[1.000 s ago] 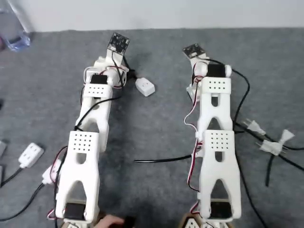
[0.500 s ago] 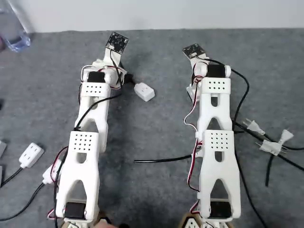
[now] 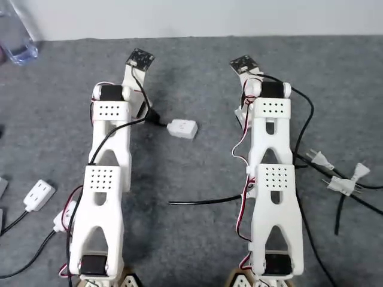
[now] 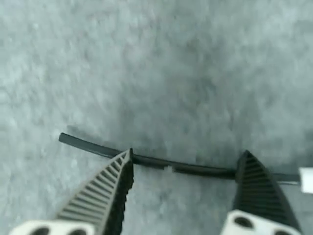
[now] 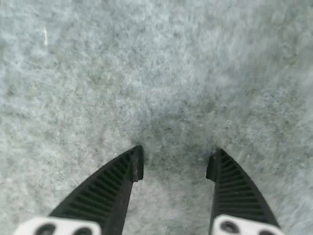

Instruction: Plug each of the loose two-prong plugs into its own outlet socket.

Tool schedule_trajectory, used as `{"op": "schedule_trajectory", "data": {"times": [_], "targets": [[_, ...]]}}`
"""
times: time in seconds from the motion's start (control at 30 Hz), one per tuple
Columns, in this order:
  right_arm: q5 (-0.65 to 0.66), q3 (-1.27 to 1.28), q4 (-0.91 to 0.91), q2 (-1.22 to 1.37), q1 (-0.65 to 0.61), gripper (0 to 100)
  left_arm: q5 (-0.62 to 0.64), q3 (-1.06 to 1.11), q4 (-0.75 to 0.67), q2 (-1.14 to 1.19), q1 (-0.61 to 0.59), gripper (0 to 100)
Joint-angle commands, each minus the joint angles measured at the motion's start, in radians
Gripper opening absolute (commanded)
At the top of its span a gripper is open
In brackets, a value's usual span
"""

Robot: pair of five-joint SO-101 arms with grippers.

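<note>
Left wrist view: cord (image 4: 195,170) across fingers (image 4: 110,193)

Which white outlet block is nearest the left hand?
The white rectangular block on the black cord beside that arm's wrist; the other block lies near its base.

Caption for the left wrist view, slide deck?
Open left gripper poised over a black cord lying on grey carpet.

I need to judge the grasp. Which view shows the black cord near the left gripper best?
Left wrist view: the black cord runs across the carpet by the open left gripper. The high view shows a short stretch beside the white socket.
</note>
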Motion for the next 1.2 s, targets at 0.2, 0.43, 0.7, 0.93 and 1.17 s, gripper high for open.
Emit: {"op": "schedule_trajectory", "data": {"times": [0.2, 0.43, 0.7, 0.93, 1.17], "targets": [[0.031, -0.037, -0.030, -0.001, 0.024, 22.4, -0.121, -0.071, 0.146, -0.011, -0.072, 32], [0.034, -0.037, -0.033, 0.001, 0.024, 22.4, -0.183, -0.071, 0.146, -0.032, -0.077, 32], [0.034, -0.037, -0.035, 0.001, 0.025, 22.4, -0.255, -0.068, 0.146, -0.169, -0.057, 32], [0.034, -0.037, -0.035, 0.001, 0.025, 22.4, -0.250, -0.065, 0.147, -0.262, -0.064, 32], [0.035, -0.037, -0.035, 0.002, 0.025, 22.4, -0.101, -0.065, 0.147, -0.382, -0.063, 32]]}}
